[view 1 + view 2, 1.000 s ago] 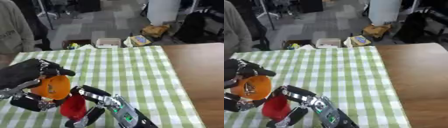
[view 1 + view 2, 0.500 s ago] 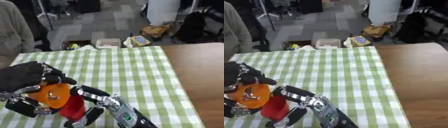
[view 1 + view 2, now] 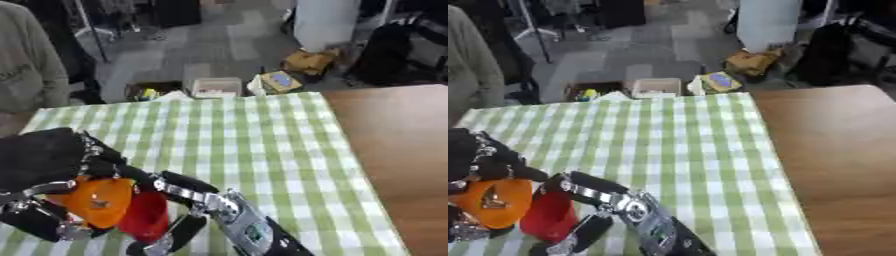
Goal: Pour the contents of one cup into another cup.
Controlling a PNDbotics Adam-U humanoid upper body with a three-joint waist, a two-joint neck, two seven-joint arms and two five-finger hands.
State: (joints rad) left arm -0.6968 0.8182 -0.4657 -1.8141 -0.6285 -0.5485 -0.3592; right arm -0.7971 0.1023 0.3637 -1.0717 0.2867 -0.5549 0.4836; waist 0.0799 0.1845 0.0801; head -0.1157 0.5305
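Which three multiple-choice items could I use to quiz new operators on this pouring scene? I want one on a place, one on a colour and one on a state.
1. Where is the red cup relative to the orange cup?
A. Close on its right
B. Far behind it
C. On the bare wood

2. What colour is the tablecloth?
A. Plain blue
B. Green and white checks
C. Red stripes

3. How is the orange cup held?
A. Standing free on the table
B. Lying untouched on its side
C. Gripped in the left hand

Answers:
1 A: the two cups sit side by side near the lower left, the red one by the right hand.
2 B: checks cover the cloth.
3 C: dark fingers curl round the orange cup.
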